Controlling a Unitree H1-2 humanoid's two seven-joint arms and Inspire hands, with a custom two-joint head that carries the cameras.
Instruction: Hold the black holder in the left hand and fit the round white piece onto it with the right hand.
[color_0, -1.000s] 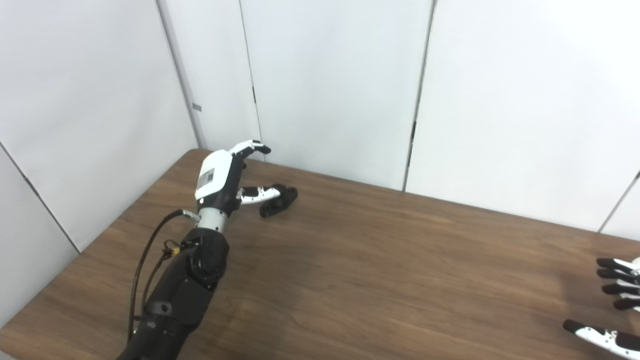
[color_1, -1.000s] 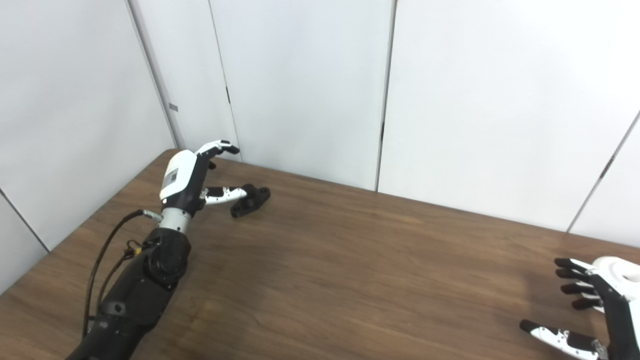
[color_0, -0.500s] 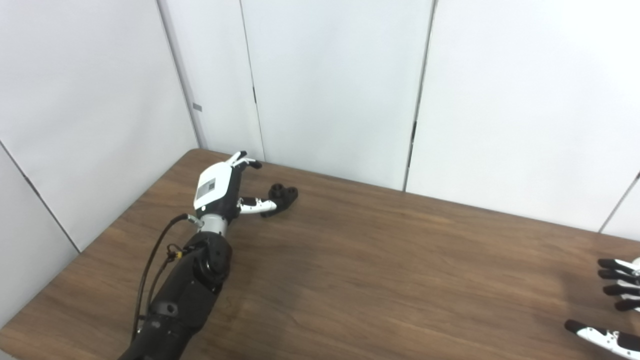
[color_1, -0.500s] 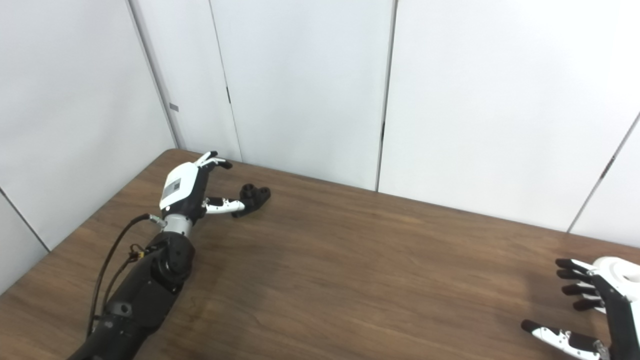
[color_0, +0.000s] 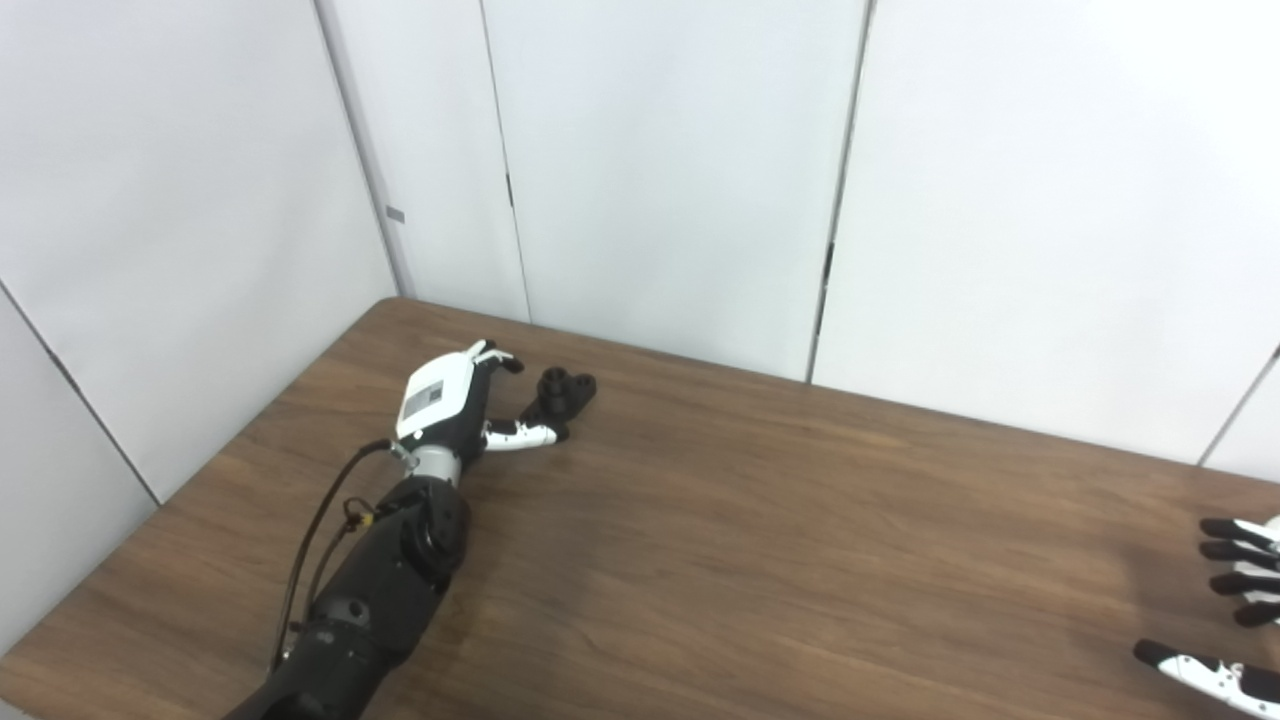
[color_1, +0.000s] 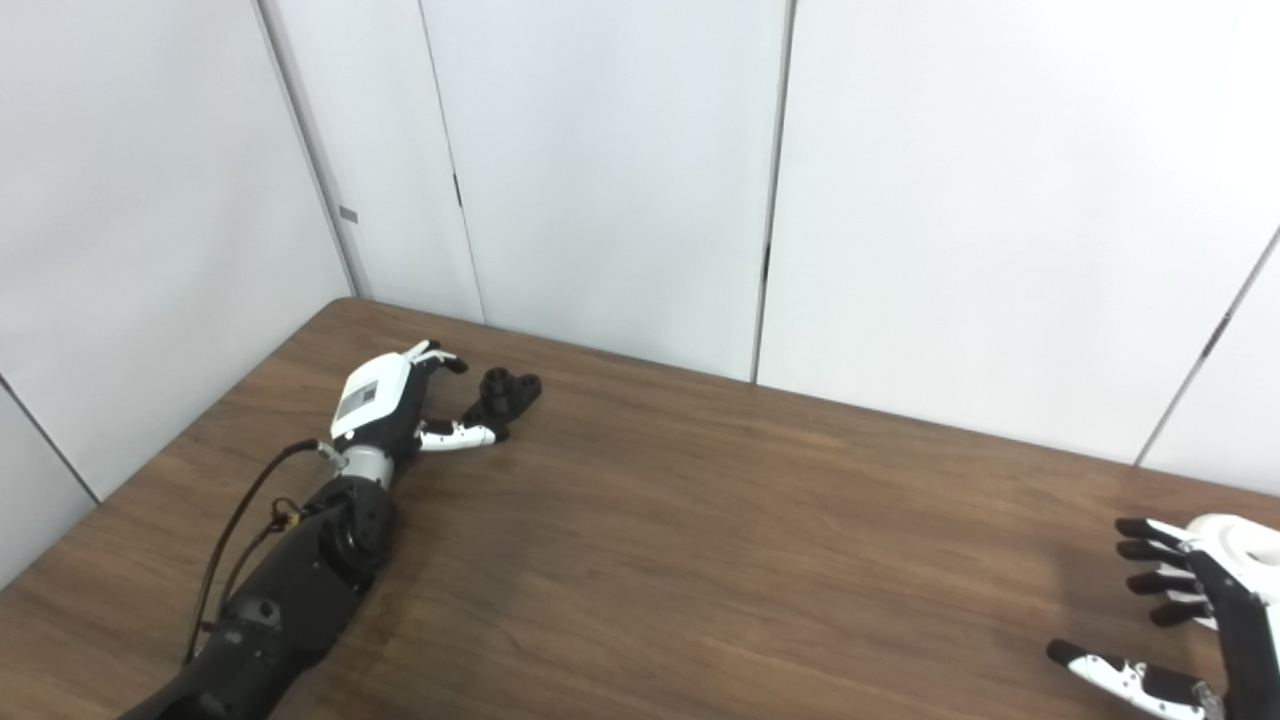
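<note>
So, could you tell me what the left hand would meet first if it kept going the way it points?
Most likely the black holder, lying on the table just past the open left hand; depth is hard to judge.

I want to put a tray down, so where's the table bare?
The wide middle of the table is bare, between the left hand by the black holder and the right hand by the round white piece. Only those far ends are crowded.
</note>
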